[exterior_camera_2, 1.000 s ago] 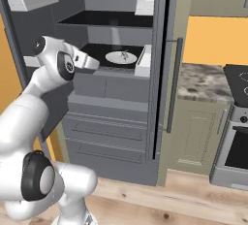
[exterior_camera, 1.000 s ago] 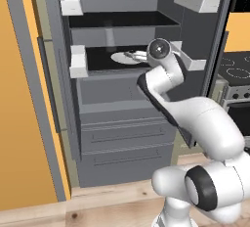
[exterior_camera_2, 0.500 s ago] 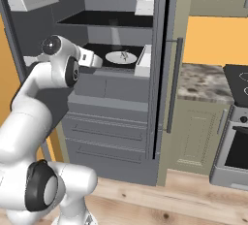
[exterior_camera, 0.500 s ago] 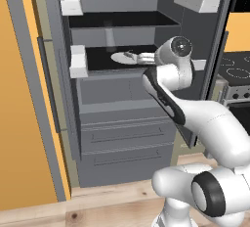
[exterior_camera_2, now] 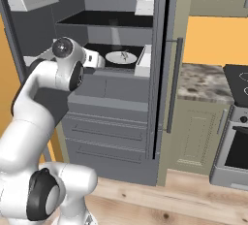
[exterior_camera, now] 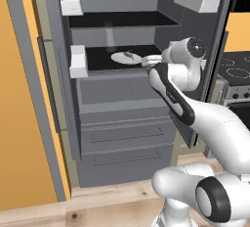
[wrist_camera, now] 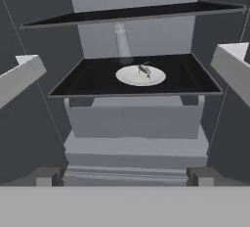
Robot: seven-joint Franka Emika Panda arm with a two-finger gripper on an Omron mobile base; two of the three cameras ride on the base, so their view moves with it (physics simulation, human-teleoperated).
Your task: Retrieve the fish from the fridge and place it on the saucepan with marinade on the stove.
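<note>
The gripper [wrist_camera: 125, 176] faces straight into the open fridge [exterior_camera: 117, 123], its 2 dark fingertips [wrist_camera: 47, 176] spread as wide as they go with nothing between them. It is level with the front edge of the lower black shelf [wrist_camera: 97, 81], still outside the compartment.

Ahead of the gripper and a little above its line of sight, the fish [wrist_camera: 144, 69] lies on a round white plate [wrist_camera: 132, 78] near the middle of that lower shelf (the fish is small, slim and greyish, sitting slightly right of the plate's centre in the hand view). Fish and gripper are well apart; no contact shows. In the left base view the same plate [exterior_camera: 124, 58] sits just beyond the arm's wrist, with the fish [exterior_camera: 129, 54] on top; in the right base view the plate [exterior_camera_2: 121, 57] lies to the right of the hand, the fish [exterior_camera_2: 124, 55] on it.

Above the gripper's line runs a second black shelf [wrist_camera: 136, 13]. White door bins [wrist_camera: 19, 77] flank the gripper on both sides. Directly below its line are the grey drawers [exterior_camera: 124, 138] of the fridge.

Far off to the gripper's right, past the fridge door, the stove [exterior_camera: 234, 69] shows its black top with white burner rings.
</note>
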